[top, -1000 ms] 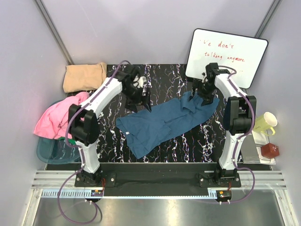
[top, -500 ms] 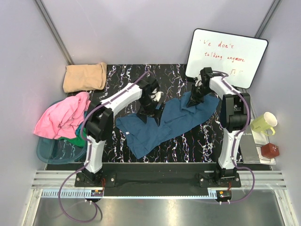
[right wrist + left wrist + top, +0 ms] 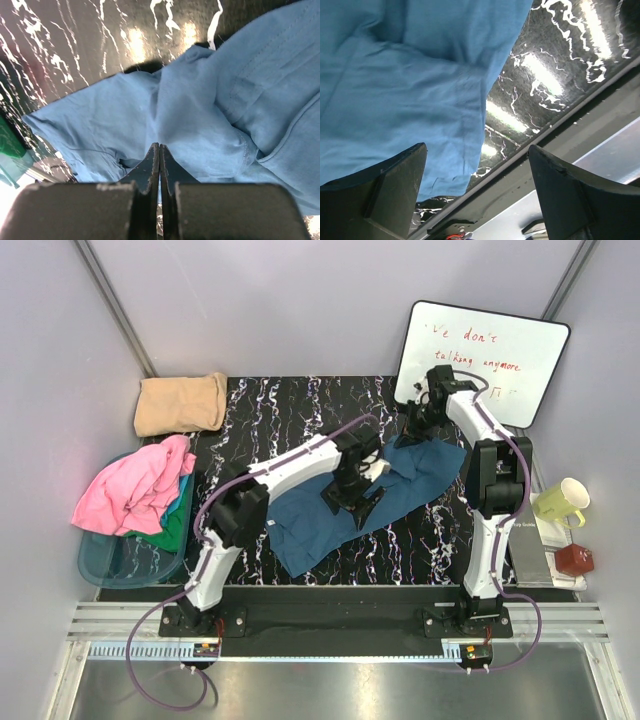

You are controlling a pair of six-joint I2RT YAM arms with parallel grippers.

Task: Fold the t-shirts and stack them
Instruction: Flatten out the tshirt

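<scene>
A dark teal-blue t-shirt lies spread and rumpled across the black marbled table. My left gripper hovers over its middle, open; in the left wrist view the wide fingers frame the shirt's edge and the table's rim. My right gripper is at the shirt's far right corner, shut and empty, its fingertips above the loose cloth. A folded tan-beige t-shirt sits at the far left corner.
A pink shirt and a green one are heaped in a teal basin off the table's left side. A whiteboard leans behind the right arm. A yellow mug and a red block stand at the right.
My left arm swung right to over the shirt's middle. The right gripper closed empty above the shirt's corner and drew back toward the whiteboard.
</scene>
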